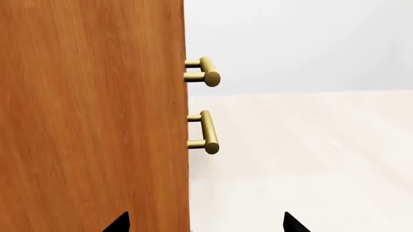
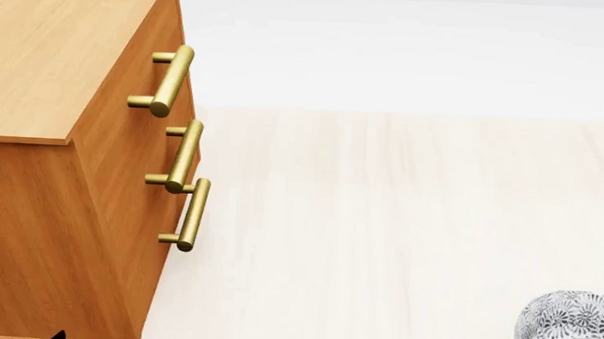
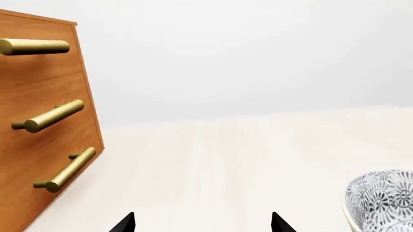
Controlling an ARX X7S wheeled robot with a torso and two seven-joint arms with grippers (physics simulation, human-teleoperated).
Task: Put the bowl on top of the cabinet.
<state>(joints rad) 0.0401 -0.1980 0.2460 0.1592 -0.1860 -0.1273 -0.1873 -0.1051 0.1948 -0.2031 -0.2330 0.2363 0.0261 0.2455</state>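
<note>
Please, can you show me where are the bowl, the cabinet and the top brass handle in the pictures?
bowl (image 2: 570,326): head view, on its patterned outer wall.
cabinet (image 2: 55,40): head view, on its flat top.
top brass handle (image 2: 172,80): head view, middle of the bar.

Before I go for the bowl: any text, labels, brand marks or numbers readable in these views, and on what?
None. No readable text in any view.
The cabinet shows plain wood grain only.
Its brass handles are unmarked.
The bowl carries a grey floral pattern, no letters or numbers.
The floor is bare of signs.
</note>
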